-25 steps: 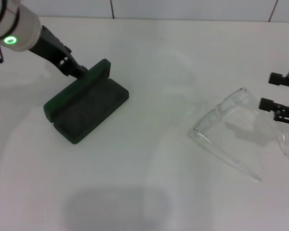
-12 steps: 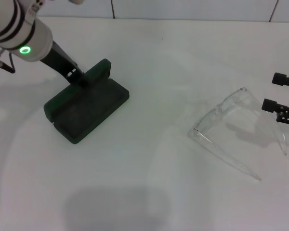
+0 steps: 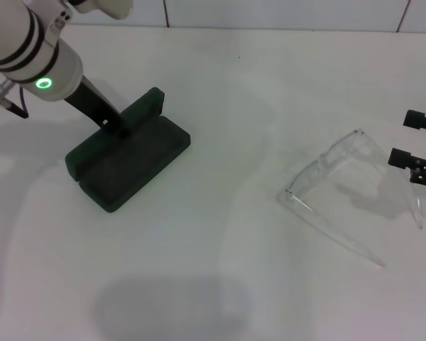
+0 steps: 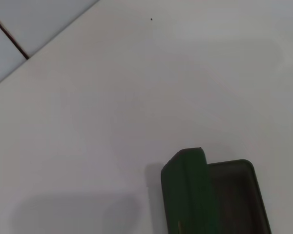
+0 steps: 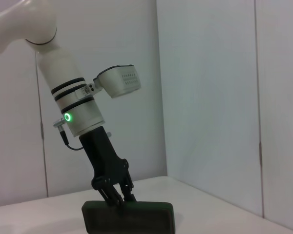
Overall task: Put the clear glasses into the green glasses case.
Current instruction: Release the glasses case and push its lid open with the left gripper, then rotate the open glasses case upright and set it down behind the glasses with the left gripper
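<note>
The green glasses case [image 3: 128,160] is seen lying open on the white table [image 3: 220,92] at the robot's left, its lid raised, and the left gripper [image 3: 121,126] is placed at that lid's upper edge, with its fingers seen in the right wrist view still open and closing about the edge. The clear glasses [image 3: 341,192] are found well apart from the case at the robot's right, resting on the table with their arms unfolded. The right gripper [image 3: 419,142] is held just beside the glasses' far end, its two fingers spread with nothing between them.
</note>
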Motion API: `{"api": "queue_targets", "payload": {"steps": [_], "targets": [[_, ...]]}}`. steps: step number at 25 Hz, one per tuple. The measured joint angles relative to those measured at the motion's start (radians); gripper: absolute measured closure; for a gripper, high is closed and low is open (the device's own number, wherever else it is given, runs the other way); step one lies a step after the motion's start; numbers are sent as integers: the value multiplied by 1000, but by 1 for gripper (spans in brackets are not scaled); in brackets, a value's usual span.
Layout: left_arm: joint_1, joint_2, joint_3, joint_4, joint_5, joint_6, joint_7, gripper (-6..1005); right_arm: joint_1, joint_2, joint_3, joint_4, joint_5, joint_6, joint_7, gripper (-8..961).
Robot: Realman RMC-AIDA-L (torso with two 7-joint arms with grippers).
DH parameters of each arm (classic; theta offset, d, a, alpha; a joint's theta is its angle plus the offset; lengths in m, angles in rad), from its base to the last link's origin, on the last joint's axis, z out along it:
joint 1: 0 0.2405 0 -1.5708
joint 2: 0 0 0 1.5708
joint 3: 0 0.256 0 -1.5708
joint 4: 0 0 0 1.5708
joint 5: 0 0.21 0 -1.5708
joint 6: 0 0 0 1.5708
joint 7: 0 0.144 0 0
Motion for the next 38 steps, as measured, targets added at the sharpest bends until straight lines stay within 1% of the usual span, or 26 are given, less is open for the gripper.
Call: {"api": "queue_targets", "payload": {"steps": [1, 6, 11, 14, 16, 19, 20, 21, 22, 25, 29, 35, 38], "targets": [[0, -1, 4, -2, 0, 2, -1, 453, -1, 0, 0, 0, 1, 0, 0, 233], [-2, -3, 6, 7, -3, 11, -4, 681, -16, 1, 31, 0, -7, -20, -1, 233], [-5, -3, 31, 26, -1, 33, -4, 779, -30, -5, 52, 2, -12, -50, -2, 233], [5, -5, 81, 72, -5, 39, -7, 786, -40, -16, 56, 8, -12, -64, -2, 233], [19, -7, 138, 118, -7, 35, -11, 792, -54, -27, 60, 19, -12, -84, -3, 233], [54, -8, 241, 203, -12, -3, -20, 794, -98, -44, 71, 24, -13, -117, -17, 233], [65, -8, 263, 222, -15, -13, -21, 794, -112, -47, 75, 25, -13, -125, -25, 233], [65, -8, 263, 222, -15, -13, -21, 794, -126, -49, 78, 25, -13, -129, -31, 233], [97, -8, 320, 277, -39, -39, -16, 794, -138, -51, 79, 25, -13, -134, -36, 233], [108, -9, 366, 314, -88, -47, 8, 794, -172, -63, 79, 25, -13, -168, -42, 233], [100, -9, 415, 319, -132, -54, 43, 794, -208, -83, 79, 26, -19, -248, -55, 233], [95, -9, 482, 309, -132, -105, 70, 794, -230, -86, 78, 77, -26, -356, -85, 233], [93, -10, 496, 309, -131, -121, 80, 794, -237, -82, 78, 105, -24, -383, -103, 233]]}}
